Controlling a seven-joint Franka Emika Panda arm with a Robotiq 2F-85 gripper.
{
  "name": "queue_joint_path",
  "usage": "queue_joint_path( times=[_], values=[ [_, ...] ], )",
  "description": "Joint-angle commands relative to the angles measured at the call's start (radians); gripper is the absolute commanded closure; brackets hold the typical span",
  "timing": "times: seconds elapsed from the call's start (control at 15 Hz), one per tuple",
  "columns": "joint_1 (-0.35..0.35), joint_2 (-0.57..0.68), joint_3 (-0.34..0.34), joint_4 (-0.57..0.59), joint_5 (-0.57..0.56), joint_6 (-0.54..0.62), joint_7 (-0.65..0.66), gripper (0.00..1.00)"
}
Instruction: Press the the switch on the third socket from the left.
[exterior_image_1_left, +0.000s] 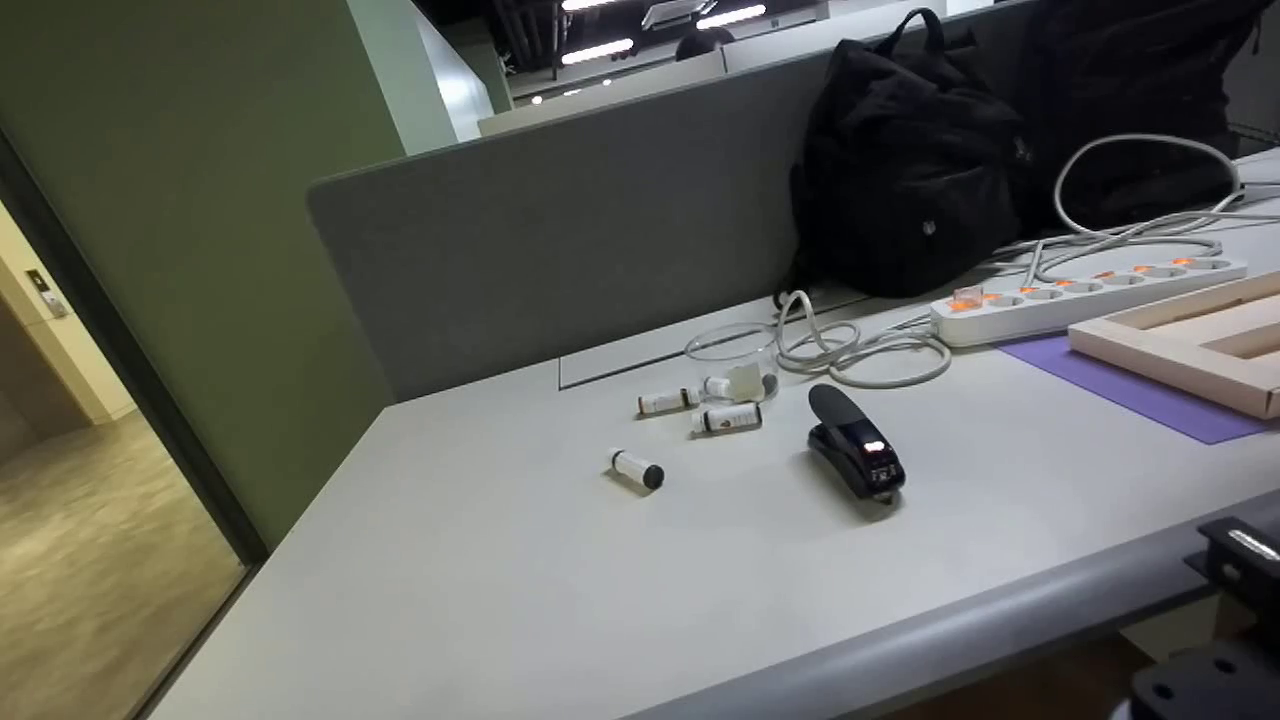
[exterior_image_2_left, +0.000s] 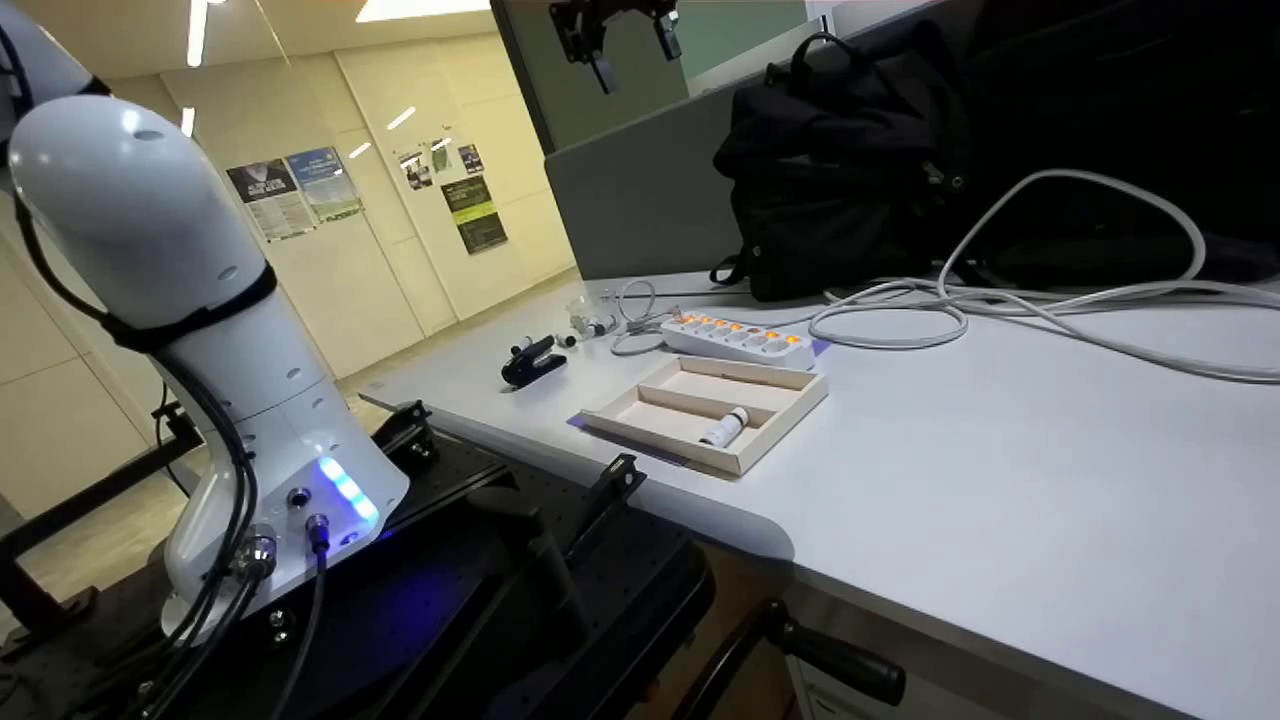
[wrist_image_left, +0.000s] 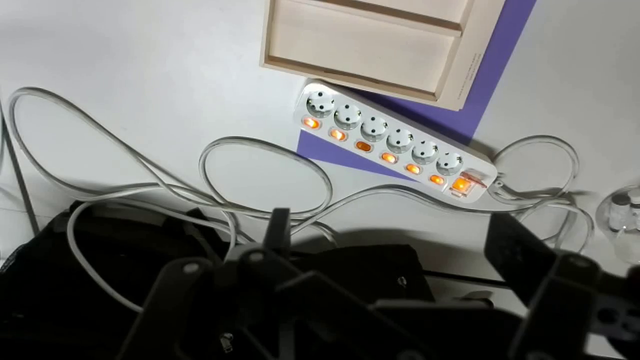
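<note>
Apparently no press under way: gripper (wrist_image_left: 387, 215) spread, empty, well above power strip (wrist_image_left: 390, 131) on desk (exterior_image_2_left: 1000, 480). Wrist view: third switch from left (wrist_image_left: 363, 146) unlit, other switches (wrist_image_left: 389, 158) glowing. Already pressed, or yet to be? Cannot tell.

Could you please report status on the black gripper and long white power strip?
Black two-finger gripper open, empty. Long white power strip: third oval orange switch from wrist-view left, unlit. Pale looped cable alongside; that switch uncovered.
</note>
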Motion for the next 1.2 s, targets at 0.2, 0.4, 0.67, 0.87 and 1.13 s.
queue_joint_path(
  times=[0.2, 0.4, 0.67, 0.87, 1.13],
  values=[
    [-0.002, 0.117, 0.019, 0.033, 0.044, 0.130, 0.064, 0.00],
    [0.005, 0.289, 0.044, 0.069, 0.080, 0.250, 0.112, 0.26],
    [-0.005, 0.499, 0.104, 0.110, 0.080, 0.336, 0.211, 0.54],
    [-0.013, 0.617, 0.143, 0.134, 0.120, 0.373, 0.236, 0.76],
    [-0.041, 0.723, 0.199, 0.152, 0.202, 0.439, 0.207, 0.99]
  ],
)
